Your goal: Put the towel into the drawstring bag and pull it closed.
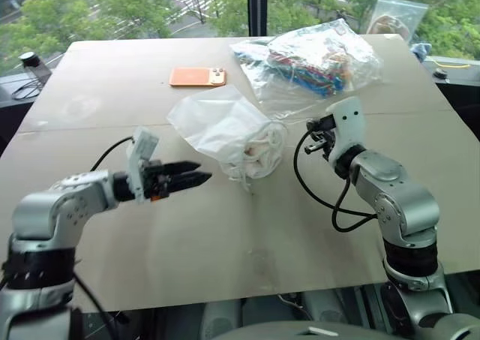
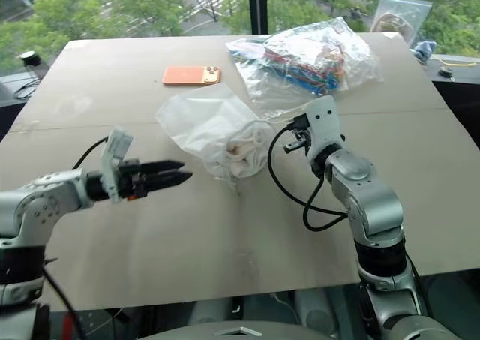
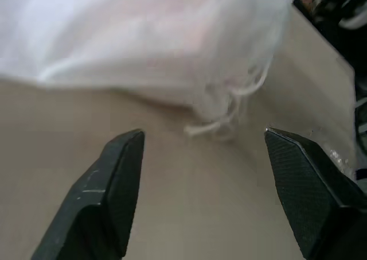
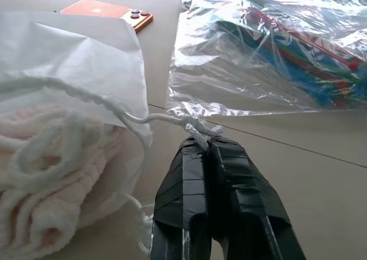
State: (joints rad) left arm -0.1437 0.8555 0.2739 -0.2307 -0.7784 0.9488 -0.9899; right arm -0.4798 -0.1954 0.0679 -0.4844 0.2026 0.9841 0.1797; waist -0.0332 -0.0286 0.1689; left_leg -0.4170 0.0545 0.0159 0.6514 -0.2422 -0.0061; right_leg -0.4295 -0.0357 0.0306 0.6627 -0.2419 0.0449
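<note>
1. Translucent milky-white thin fabric drawstring bag lies near the middle of the worktop, its mouth turned toward the robot's right side.
2. Inside that mouth sits the cream-white terry towel, a thick rolled bundle with soft looped folds, partly showing through the thin fabric.
3. A thin white cord runs from the bag's gathered rim across to the right end effector, ending in a knot at the fingertips.
4. The right end effector has its two black fingers pressed together, pinching the knotted cord; it points roughly level toward the bag from just beside it.
5. The left end effector hangs above the worktop on the bag's other side, its black fingers spread with nothing between them, aimed at the bag and apart from it.
6. Loose cord ends trail from the bag onto the surface ahead of the left fingers.
7. The worktop is a flat beige board; farther back lie an orange phone and a clear glossy plastic bag of colourful items.
8. Windows beyond show green trees.
</note>
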